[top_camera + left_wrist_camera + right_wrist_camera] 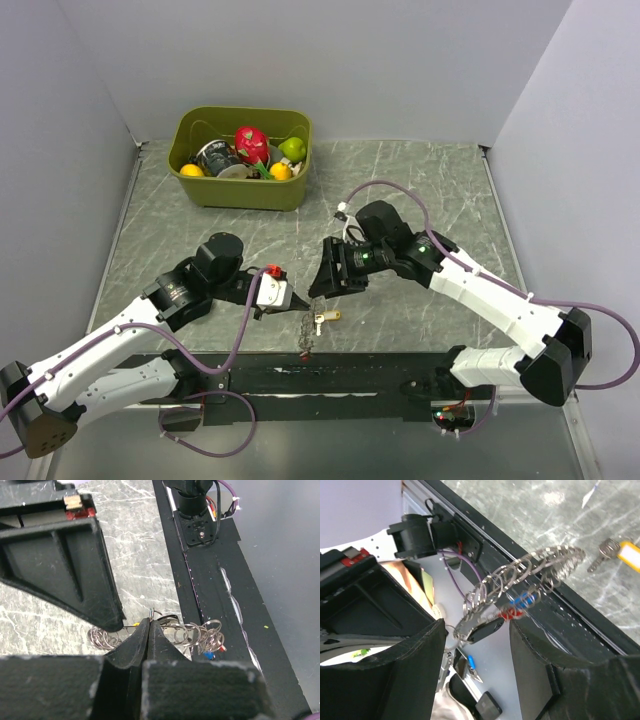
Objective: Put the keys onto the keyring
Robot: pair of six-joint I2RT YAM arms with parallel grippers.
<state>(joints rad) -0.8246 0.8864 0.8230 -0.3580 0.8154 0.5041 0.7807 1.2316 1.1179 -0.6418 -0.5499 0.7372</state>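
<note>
Closest to the lens, the left gripper [150, 630] is pinched tight on the keyring [196, 632], whose loops trail off beyond its tips. The right gripper [477, 635] stands half-wide around the black key [490, 628], not gripping it, I judge. The yellow key [626, 555] lies on the table [545, 510], well beyond those fingers. My worry is that a sideways nudge from the right jaws will tug the ring out of that thin pinch.

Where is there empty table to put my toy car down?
Bare marble table lies right of the green bin, up to the right wall, and between the bin and the left arm. The middle is crowded: the left gripper and right gripper meet at the keyring, with a yellow-tagged key beside it.
</note>
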